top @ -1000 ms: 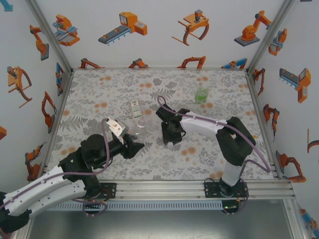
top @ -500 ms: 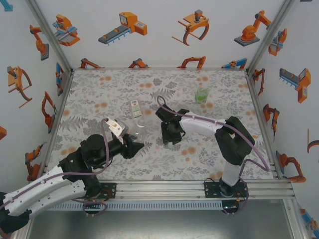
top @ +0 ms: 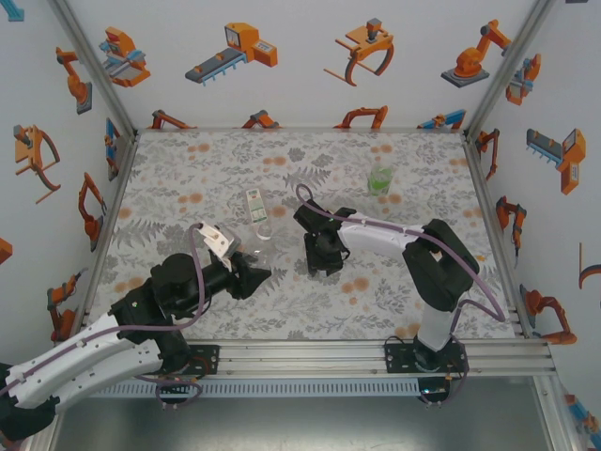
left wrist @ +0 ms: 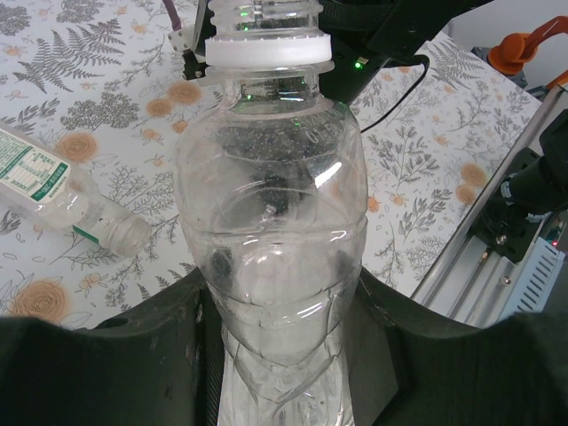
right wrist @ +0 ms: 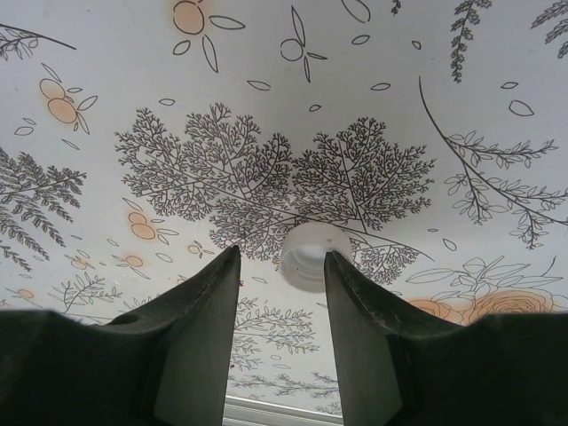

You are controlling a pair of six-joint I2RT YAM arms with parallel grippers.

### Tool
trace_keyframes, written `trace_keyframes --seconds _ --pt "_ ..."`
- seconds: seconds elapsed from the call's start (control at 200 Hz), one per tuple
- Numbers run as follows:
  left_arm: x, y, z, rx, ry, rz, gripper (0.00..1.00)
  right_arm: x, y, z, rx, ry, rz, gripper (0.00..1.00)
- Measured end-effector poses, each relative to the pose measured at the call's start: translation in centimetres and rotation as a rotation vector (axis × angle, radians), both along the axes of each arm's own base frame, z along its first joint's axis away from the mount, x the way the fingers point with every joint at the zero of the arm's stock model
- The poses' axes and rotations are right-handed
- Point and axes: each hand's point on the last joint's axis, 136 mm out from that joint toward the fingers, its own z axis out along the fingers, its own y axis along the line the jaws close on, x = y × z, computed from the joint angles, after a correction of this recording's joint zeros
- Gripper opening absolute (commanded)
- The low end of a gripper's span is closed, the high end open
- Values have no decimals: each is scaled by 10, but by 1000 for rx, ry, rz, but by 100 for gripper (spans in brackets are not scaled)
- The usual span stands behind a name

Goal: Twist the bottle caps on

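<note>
My left gripper (left wrist: 284, 355) is shut on the lower body of the plain clear bottle (left wrist: 271, 213), whose threaded neck with its white collar ring points away toward the right arm. From above, that gripper (top: 258, 274) and bottle (top: 267, 252) sit left of centre. My right gripper (right wrist: 282, 266) is open and points down at the table. A white bottle cap (right wrist: 309, 256) lies hollow side up just beyond its tips, close to the right finger (right wrist: 373, 328). From above, the right gripper (top: 319, 263) is near mid-table.
A bottle with a white-and-green label (top: 256, 207) lies on its side behind the held one, also in the left wrist view (left wrist: 53, 191). A clear cup with green contents (top: 380, 178) stands at the back right. The aluminium rail (top: 310, 355) runs along the near edge.
The right gripper has barely moved over the table. The left arm and its bottle have stayed put.
</note>
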Motion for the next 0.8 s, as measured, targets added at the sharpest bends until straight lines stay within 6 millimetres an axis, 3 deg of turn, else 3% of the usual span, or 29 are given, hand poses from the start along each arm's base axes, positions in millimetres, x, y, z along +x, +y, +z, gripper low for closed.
trace_keyframes --seconds 0.275,0.801 --pt "0 0 -3 3 7 0 0 3 -2 17 17 -30 -7 50" --pt "0 -1 -4 5 11 1 0 4 -5 11 10 -19 -15 48"
